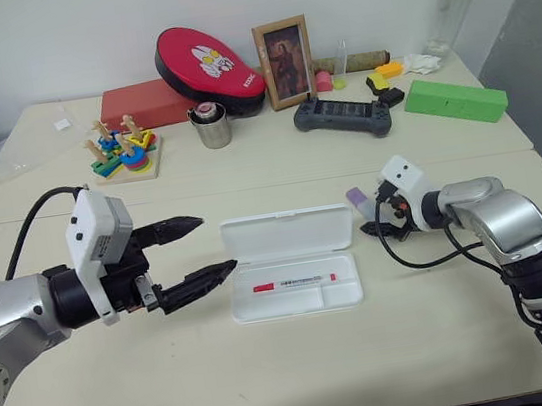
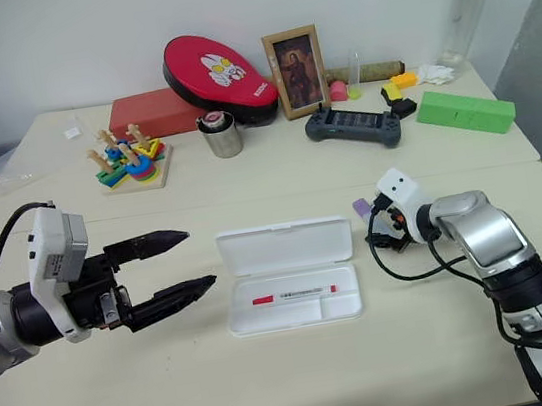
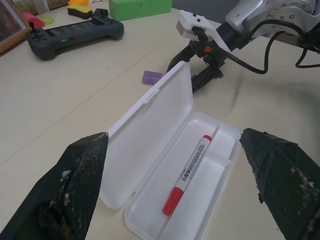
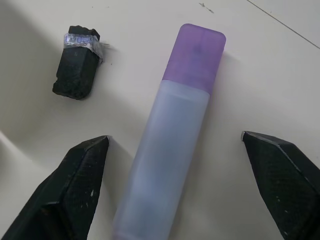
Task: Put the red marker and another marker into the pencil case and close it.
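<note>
Straddling the short, thick pale-lilac marker [image 4: 170, 135] with fingers apart and gripping nothing, the right pincer [image 4: 175, 195] risks rolling it on closing or nudging the small black cap-like piece [image 4: 77, 62] nearby; left pincer [image 1: 192, 249] open, empty.

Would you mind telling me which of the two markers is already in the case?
The red marker; the lilac marker lies on the table beside the case.

The cream table [image 1: 274, 364] carries the open pencil case [image 1: 291, 276], lilac marker [image 4: 170, 135] and small black piece [image 4: 76, 62].
</note>
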Robot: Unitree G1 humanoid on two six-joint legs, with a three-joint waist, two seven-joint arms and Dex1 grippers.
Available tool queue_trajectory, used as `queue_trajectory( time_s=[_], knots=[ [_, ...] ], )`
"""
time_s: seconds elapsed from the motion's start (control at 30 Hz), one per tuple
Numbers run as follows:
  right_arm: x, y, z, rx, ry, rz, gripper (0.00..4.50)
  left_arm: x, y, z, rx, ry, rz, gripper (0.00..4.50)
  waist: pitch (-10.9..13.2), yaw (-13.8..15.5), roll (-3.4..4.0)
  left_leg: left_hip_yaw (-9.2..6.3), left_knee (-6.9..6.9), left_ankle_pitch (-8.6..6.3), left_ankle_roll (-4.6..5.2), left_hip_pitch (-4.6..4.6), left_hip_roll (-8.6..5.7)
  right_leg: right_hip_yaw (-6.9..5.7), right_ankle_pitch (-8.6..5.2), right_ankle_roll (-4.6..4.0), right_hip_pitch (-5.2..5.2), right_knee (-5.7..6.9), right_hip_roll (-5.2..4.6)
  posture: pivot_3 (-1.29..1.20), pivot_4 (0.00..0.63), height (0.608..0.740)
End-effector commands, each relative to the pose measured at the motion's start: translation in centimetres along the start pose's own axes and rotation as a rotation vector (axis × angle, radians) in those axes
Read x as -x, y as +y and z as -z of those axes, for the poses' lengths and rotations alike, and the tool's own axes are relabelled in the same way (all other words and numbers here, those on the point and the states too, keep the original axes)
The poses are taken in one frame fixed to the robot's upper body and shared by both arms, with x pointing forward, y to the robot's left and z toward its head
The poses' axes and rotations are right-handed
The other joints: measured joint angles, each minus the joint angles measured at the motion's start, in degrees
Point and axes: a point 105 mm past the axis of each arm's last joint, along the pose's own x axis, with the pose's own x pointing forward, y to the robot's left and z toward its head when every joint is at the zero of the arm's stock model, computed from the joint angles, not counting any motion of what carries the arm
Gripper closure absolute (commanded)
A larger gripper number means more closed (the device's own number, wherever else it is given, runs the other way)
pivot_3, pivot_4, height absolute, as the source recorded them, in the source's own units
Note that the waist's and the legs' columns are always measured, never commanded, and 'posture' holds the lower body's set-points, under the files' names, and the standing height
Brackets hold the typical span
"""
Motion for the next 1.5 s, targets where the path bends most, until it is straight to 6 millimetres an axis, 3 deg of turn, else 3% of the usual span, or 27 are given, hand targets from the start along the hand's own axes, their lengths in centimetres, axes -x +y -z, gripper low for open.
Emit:
queue_trajectory(
  time_s=[0.03, 0.37, 0.67, 0.83, 0.97, 1.1, 1.33, 1.5],
  knots=[
    [0.5, -0.4, -0.8, -0.03, -0.027, 0.008, 1.08, -0.3, -0.6, -0.8, -0.05, -0.014, 0.02, 0.0, 0.0, 0.0, 0.0, 0.0, 0.0, 0.0, 0.0, 0.0, 0.0, 0.0, 0.0, 0.0, 0.0, 0.0, 0.0, 0.0, 0.15, 0.74],
    [0.8, -0.2, -0.8, -0.012, -0.027, -0.012, 3.38, -0.4, -0.4, -0.9, -0.055, -0.016, 0.017, 0.0, 0.0, -0.1, 0.0, 0.0, -0.01, 0.0, 0.0, 0.0, 0.0, 0.0, 0.0, 0.0, -0.01, 0.0, 0.0, 0.0, 0.15, 0.74],
    [1.1, 0.5, -0.8, 0.066, -0.037, -0.041, 3.43, -0.4, -0.4, -0.9, -0.055, -0.019, 0.011, 0.0, 0.0, -0.1, 0.0, 0.0, -0.01, 0.0, 0.0, -0.03, 0.0, 0.0, 0.0, 0.0, -0.03, -0.01, 0.0, 0.0, 0.15, 0.74],
    [1.8, -1.2, -1.2, 0.105, -0.046, 0.027, 3.43, -0.4, -0.2, -1.0, -0.058, -0.022, -0.005, 0.0, 0.0, -0.1, 0.0, 0.0, -0.01, 0.0, 0.0, -0.03, 0.0, 0.0, 0.0, 0.0, -0.03, -0.01, 0.0, 0.0, 0.15, 0.74],
    [3.7, -3.7, -3.6, 0.158, -0.114, 0.119, 3.43, 0.1, 0.4, -1.2, -0.06, -0.03, -0.041, 0.0, 0.0, -0.1, 0.02, 0.01, -0.01, 0.0, 0.0, -0.03, 0.0, 0.01, 0.0, 0.0, -0.05, -0.01, 0.0, 0.0, 0.15, 0.74],
    [4.9, -4.0, -5.3, 0.187, -0.152, 0.127, 3.43, 0.5, 0.9, -1.2, -0.065, -0.026, -0.069, 0.0, 0.0, -0.1, 0.02, 0.02, -0.03, 0.0, 0.0, -0.04, 0.0, 0.02, 0.0, 0.0, -0.07, -0.01, 0.0, 0.0, 0.15, 0.74],
    [7.3, -1.8, -9.1, 0.327, -0.315, 0.038, 3.43, 1.5, 2.4, -1.3, -0.082, -0.025, -0.129, 0.0, 0.0, -0.1, 0.03, 0.03, -0.05, 0.0, 0.0, -0.15, 0.0, 0.02, -0.02, -0.02, -0.18, -0.02, 0.0, 0.0, 0.15, 0.74],
    [9.1, 0.9, -9.9, 0.44, -0.377, -0.113, 3.43, 1.7, 2.7, -1.0, -0.08, -0.02, -0.136, 0.0, 0.0, -0.1, 0.04, 0.03, -0.05, 0.0, 0.0, -0.25, 0.0, 0.01, -0.02, -0.02, -0.25, -0.03, 0.0, 0.0, 0.15, 0.74]
  ],
)
